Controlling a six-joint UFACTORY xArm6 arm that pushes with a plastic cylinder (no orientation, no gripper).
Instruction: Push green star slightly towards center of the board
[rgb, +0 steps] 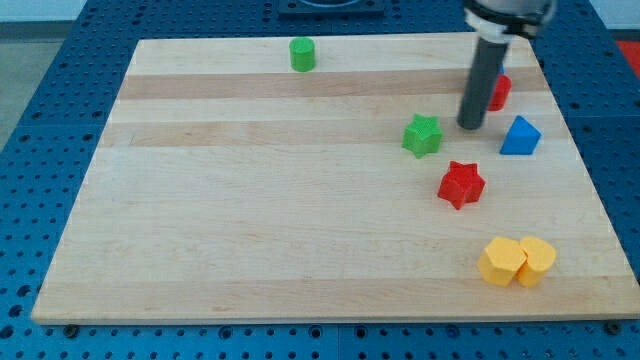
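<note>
The green star (423, 135) lies on the wooden board (250, 200) right of the middle, in the upper half. My tip (470, 126) stands just to the star's right, a small gap apart, at about the same height in the view. The dark rod rises from it toward the view's top and partly hides a red block (498, 92) behind it.
A blue triangular block (520, 136) lies right of my tip. A red star (461, 184) lies below the green star. A green cylinder (302, 54) stands near the top edge. Two yellow blocks (500, 262) (537, 260) touch near the bottom right corner.
</note>
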